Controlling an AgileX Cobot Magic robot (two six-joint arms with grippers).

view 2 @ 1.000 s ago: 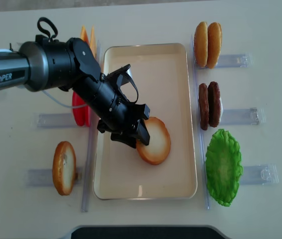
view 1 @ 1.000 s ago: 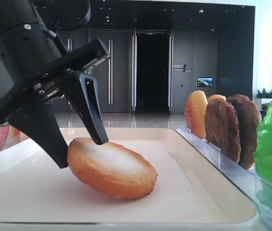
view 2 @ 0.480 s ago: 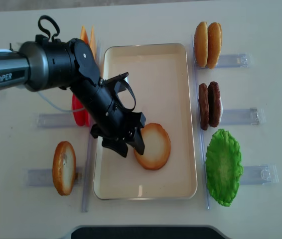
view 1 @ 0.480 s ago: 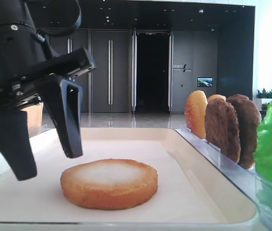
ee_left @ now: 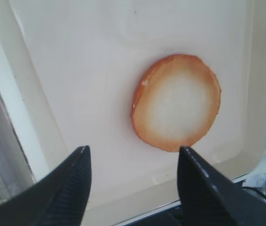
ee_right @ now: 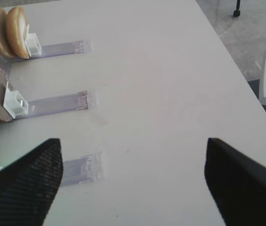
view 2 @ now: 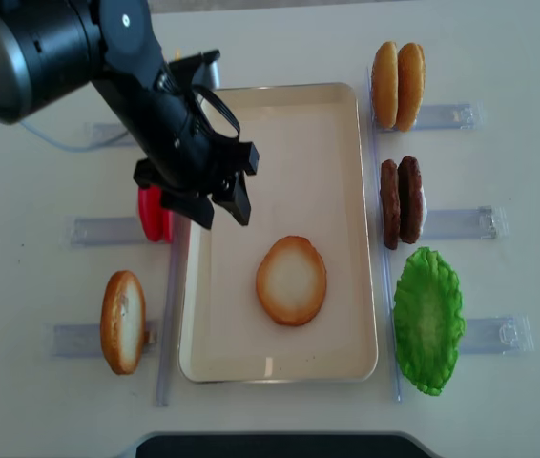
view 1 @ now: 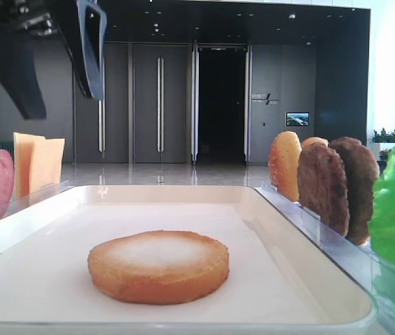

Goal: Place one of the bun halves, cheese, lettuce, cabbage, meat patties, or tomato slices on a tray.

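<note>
One bun half [view 2: 291, 280] lies flat, pale cut face up, on the cream tray [view 2: 289, 143], toward its near end. It also shows in the low view as bun half [view 1: 159, 265] and in the left wrist view as bun half [ee_left: 176, 108]. My left gripper [view 2: 220, 215] hangs open above the tray's left side, clear of the bun, nothing between its fingers [ee_left: 72, 188]. In the low view the left gripper [view 1: 61, 105] is up at the top left. My right gripper [ee_right: 133, 143] stands open over bare table, holding nothing.
Right of the tray, clear racks hold two more bun halves [view 2: 397, 72], two meat patties [view 2: 402, 200] and lettuce [view 2: 427, 320]. On the left are tomato slices [view 2: 153, 215], another bun half [view 2: 122, 322] and cheese [view 1: 37, 164]. The table edge runs along the right [ee_right: 246, 80].
My left gripper let go of the bun half, opened, then rose and drew back toward the tray's far left. The bun half settled from tilted to flat.
</note>
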